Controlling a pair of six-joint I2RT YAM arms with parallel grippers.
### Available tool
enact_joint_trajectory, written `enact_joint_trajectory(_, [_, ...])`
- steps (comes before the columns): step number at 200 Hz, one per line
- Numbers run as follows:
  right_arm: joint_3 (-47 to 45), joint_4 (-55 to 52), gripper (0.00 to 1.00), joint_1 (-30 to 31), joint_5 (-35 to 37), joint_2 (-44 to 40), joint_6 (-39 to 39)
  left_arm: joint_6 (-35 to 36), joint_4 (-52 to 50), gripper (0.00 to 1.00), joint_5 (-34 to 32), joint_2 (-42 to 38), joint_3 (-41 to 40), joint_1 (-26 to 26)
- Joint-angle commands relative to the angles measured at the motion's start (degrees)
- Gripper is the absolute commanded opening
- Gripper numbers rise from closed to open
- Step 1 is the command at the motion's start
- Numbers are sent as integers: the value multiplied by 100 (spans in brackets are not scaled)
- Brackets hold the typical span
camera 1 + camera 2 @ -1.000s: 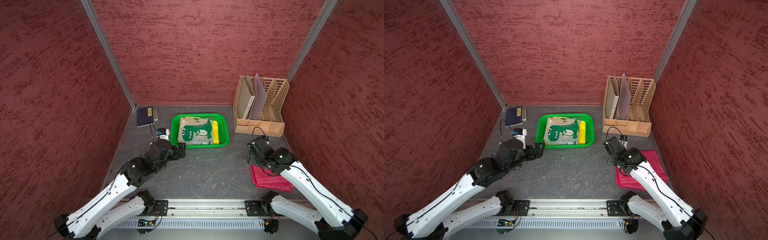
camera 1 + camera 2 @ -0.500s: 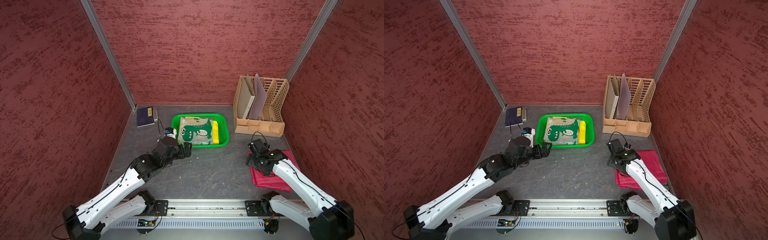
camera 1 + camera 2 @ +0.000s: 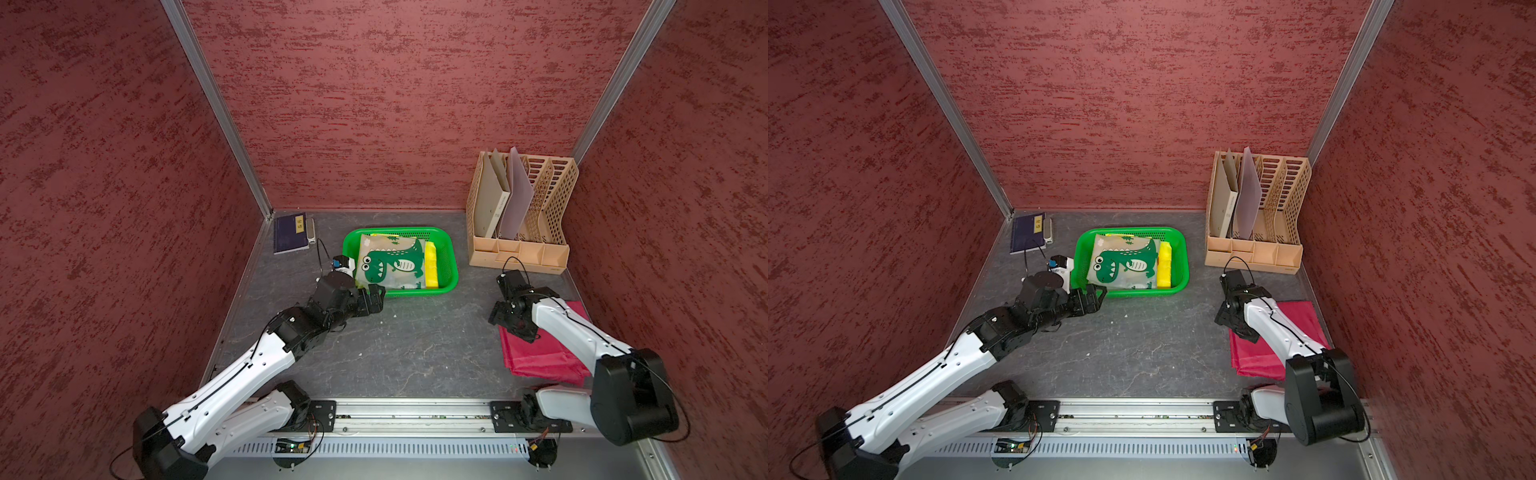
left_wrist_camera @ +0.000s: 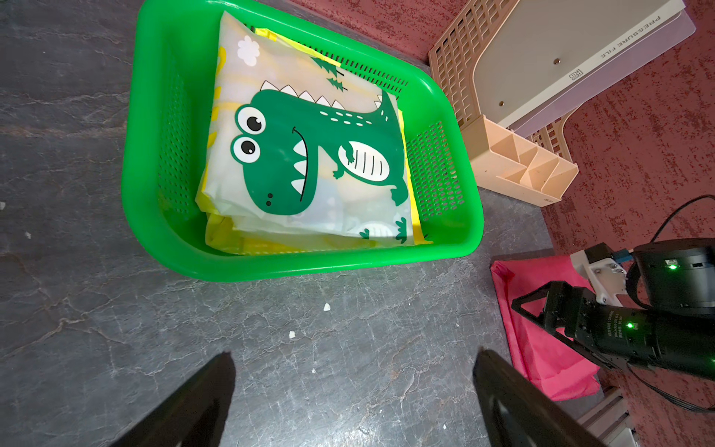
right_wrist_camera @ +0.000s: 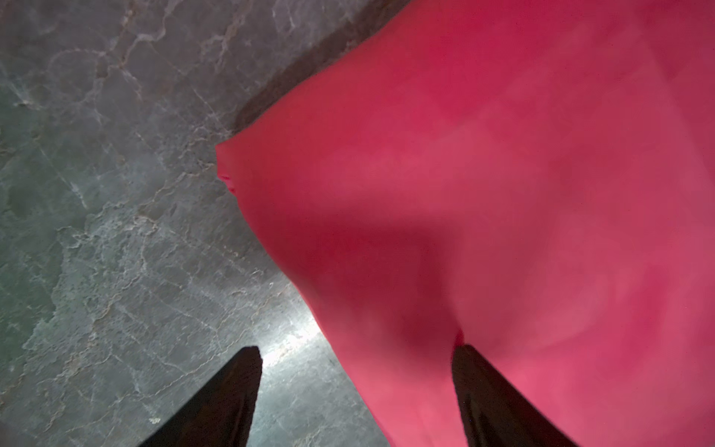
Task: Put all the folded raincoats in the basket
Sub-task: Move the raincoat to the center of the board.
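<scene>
The raincoat (image 4: 309, 154) lay flat on the table, so I judge your task not yet done; your left gripper (image 4: 352, 367) stood spread and empty just before the basket, probably clear of it on purpose; your right gripper (image 5: 356, 356), also spread, hung over the red raincoat (image 5: 503, 174), well right of the basket.

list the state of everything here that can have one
folded raincoat: lying flat on the table
green basket: upright on the table
left gripper: open, empty, near the green basket
right gripper: open, empty, over the red raincoat's edge
beige file organizer: upright, folders in it
notebook: closed, flat
</scene>
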Motion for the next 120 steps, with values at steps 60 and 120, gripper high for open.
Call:
enact_joint_trajectory(60, [-620,1009,73,418,-1157,17,538,56,338,100,479,-132,-510,622])
enact_joint_trajectory(120, [-570,1615,73,1904,-1064,349,1628,-21,425,100,802,76,-549,785])
